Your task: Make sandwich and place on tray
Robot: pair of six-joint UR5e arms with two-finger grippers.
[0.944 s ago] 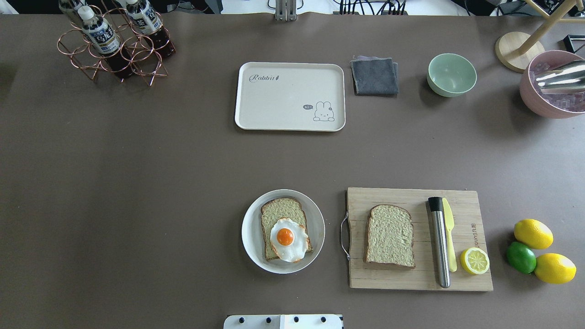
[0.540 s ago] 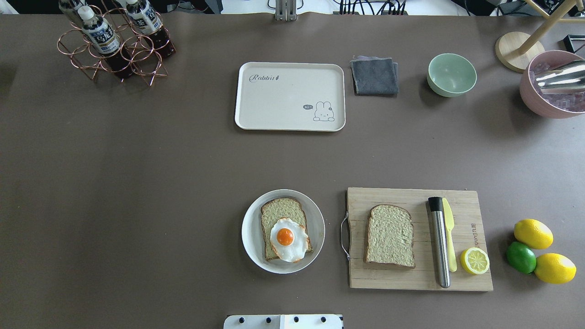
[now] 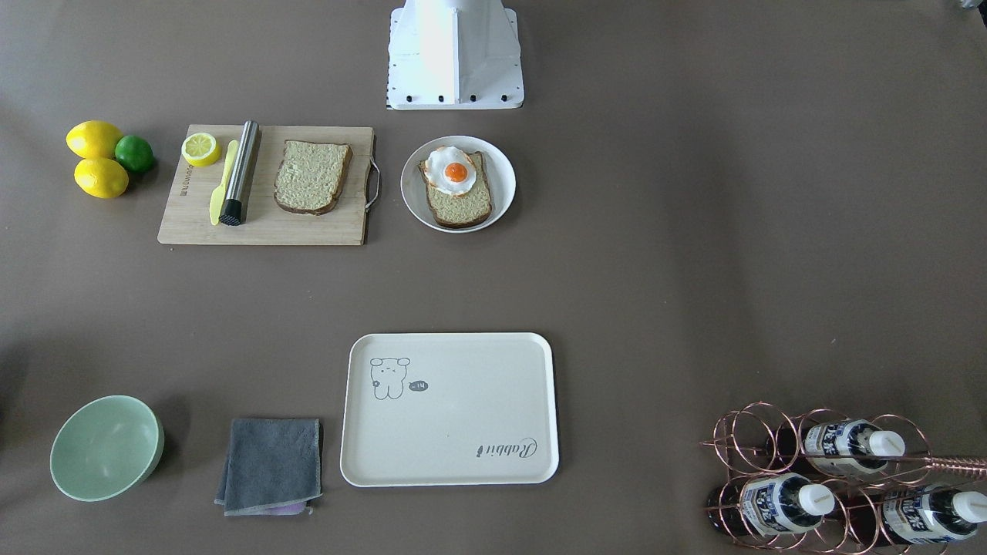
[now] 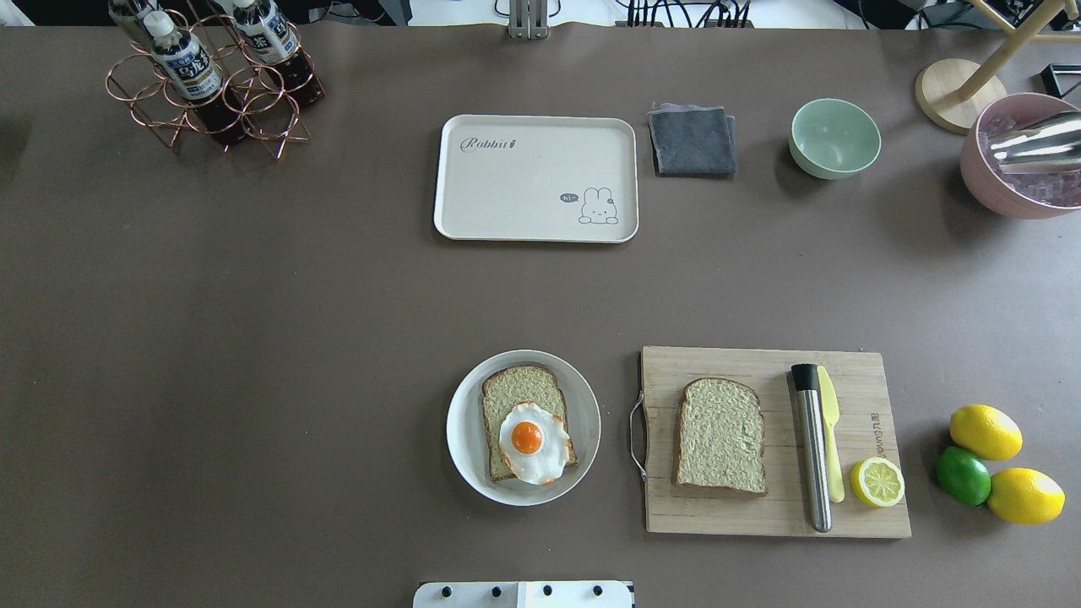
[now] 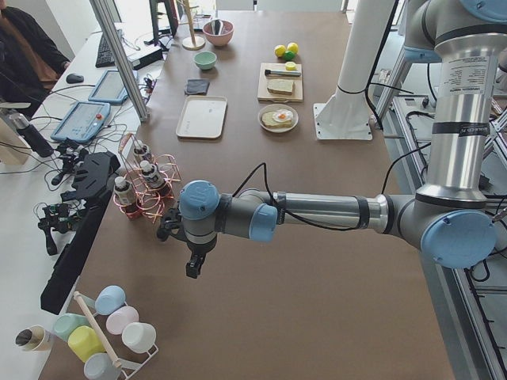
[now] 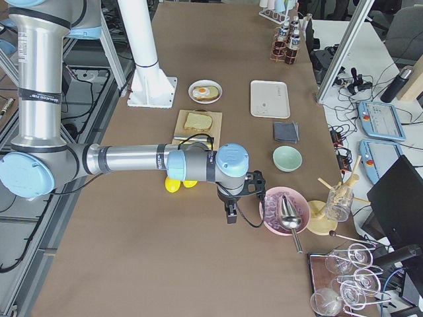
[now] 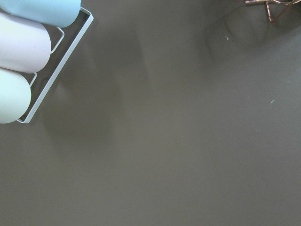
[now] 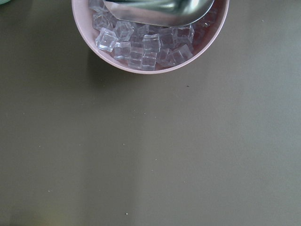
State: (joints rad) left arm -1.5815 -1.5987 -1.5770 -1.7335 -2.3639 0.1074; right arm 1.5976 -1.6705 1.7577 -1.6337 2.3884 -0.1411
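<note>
One bread slice (image 4: 517, 390) lies on a round white plate (image 4: 460, 435) with a fried egg (image 4: 532, 446) on top of it. A second bread slice (image 4: 720, 435) lies bare on the wooden cutting board (image 4: 752, 511). The cream tray (image 4: 532, 181) with the "Rabbit" script sits empty at the far middle of the table. My left gripper (image 5: 192, 269) shows only in the exterior left view, far off near the bottle rack. My right gripper (image 6: 230, 216) shows only in the exterior right view, next to the pink ice bowl. I cannot tell whether either is open or shut.
On the board lie a steel rod (image 4: 812, 447), a yellow knife (image 4: 831, 439) and a lemon half (image 4: 877, 482). Lemons and a lime (image 4: 963, 475) sit to its right. A grey cloth (image 4: 692, 140), green bowl (image 4: 834, 138), pink ice bowl (image 4: 1013, 160) and bottle rack (image 4: 211, 84) line the far side.
</note>
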